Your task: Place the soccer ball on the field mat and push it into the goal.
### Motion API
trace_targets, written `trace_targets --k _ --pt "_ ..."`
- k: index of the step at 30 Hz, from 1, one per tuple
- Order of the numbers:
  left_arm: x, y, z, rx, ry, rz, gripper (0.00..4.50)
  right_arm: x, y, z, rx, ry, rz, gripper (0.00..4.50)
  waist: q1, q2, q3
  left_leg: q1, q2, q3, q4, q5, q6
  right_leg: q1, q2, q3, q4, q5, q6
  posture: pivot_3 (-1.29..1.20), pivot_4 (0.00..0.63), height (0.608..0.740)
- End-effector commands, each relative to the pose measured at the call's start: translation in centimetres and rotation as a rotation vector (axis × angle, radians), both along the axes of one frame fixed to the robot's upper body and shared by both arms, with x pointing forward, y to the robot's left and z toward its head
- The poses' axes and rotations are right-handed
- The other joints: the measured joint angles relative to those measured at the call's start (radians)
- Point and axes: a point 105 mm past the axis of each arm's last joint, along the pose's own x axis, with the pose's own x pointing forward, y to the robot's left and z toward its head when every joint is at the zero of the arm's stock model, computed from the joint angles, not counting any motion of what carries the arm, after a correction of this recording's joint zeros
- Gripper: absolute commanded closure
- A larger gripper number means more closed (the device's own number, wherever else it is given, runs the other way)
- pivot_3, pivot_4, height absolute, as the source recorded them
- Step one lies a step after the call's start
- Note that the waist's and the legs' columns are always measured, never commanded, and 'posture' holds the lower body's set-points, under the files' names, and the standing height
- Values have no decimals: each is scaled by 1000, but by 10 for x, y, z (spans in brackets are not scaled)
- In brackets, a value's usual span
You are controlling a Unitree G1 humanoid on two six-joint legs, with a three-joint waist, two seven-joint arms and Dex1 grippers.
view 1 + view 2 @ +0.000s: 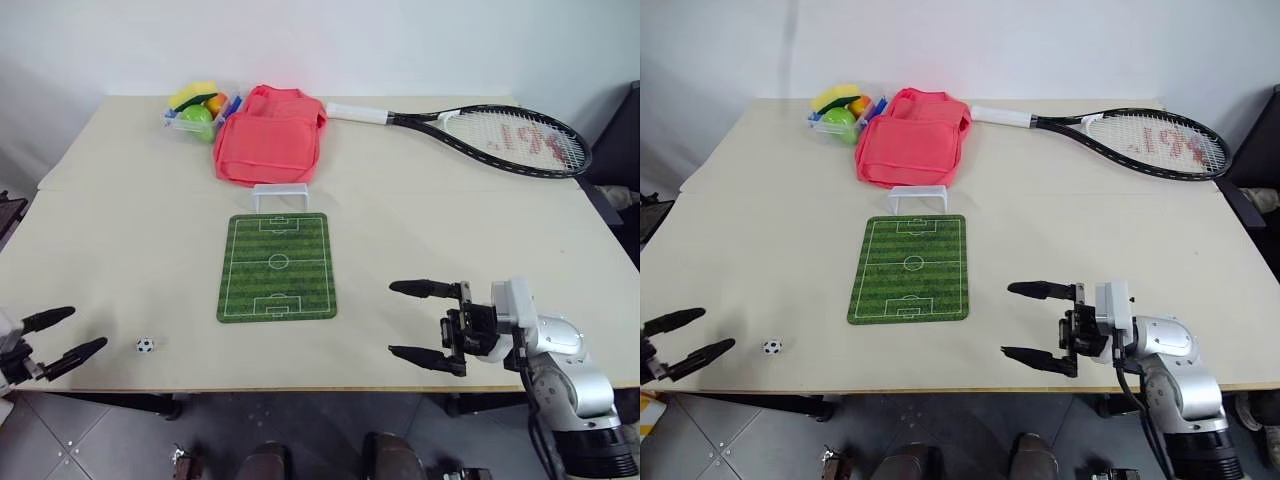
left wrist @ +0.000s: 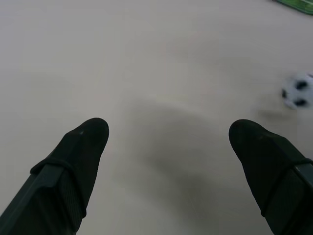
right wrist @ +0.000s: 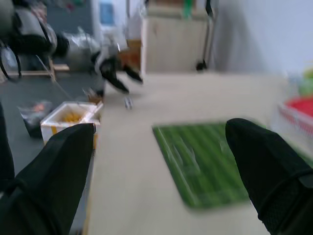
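Tiny white soccer ball w/ black patches [image 1: 145,345] sat on bare table [image 1: 130,250] near front edge, off flat green field mat [image 1: 277,266]. Left gripper [image 1: 67,338] just beside, fingers spread wide, empty. Right gripper [image 1: 418,322] also agape. Best approached low & slow, straddled, pinched gently, else likely to roll off edge. White goal frame [image 1: 281,197] waited at mat's far end.

A pale beige bench [image 1: 120,250] takes up most of the scene, with a seam running across it. Behind it stands a plain white wall [image 1: 350,40]. Below its near edge lies a grey tiled floor [image 1: 60,440]. In the right wrist view, past the bench's far end, stands a light cabinet [image 3: 173,41], and left of the bench a white box [image 3: 68,117] on a dark floor.
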Motion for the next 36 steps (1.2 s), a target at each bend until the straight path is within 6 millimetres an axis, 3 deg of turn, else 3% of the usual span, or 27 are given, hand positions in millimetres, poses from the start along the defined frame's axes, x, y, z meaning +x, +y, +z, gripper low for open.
trace_targets --k 1,5,9,15,24,29,32,36 --pt "-16 7 6 19 6 -2 40 -9 6 8 46 -69 53 0 4 0 0 0 0 0 0 0 0 0 0 0 0 0 0 0 150 740" --pt "-19 -10 2 -42 48 -98 40 -8 4 3 31 -67 58 0 23 -1 0 0 0 1 0 -1 1 0 0 1 0 0 0 0 150 740" --pt "-6 -43 13 -104 -32 -204 40 -9 0 -3 17 -46 51 0 30 0 0 0 0 1 1 -2 1 0 0 2 0 0 -1 0 150 740" --pt "10 -83 4 -134 -21 -287 40 -7 -2 -7 7 -31 37 0 22 0 0 1 3 4 1 -3 -1 -1 4 3 -1 0 -3 0 150 740" --pt "19 -93 -9 -124 28 -301 40 -3 0 -6 6 -33 7 0 24 0 1 2 4 6 1 -3 -1 -2 5 5 -1 1 -4 0 150 740" --pt "26 -92 -13 -120 28 -290 1116 -2 1 -5 6 -38 -15 0 25 0 1 1 4 6 2 -3 -1 -2 5 5 -1 1 -4 0 150 740" --pt "28 -92 -16 -113 32 -291 2199 -1 1 -4 6 -40 -25 0 25 0 1 1 4 6 1 -3 -1 -2 5 5 -1 1 -4 0 150 740" --pt "31 -93 -19 -100 34 -298 3288 0 1 -1 8 -45 -35 0 24 0 1 2 4 6 1 -3 -1 -2 5 5 -1 1 -4 0 150 740"
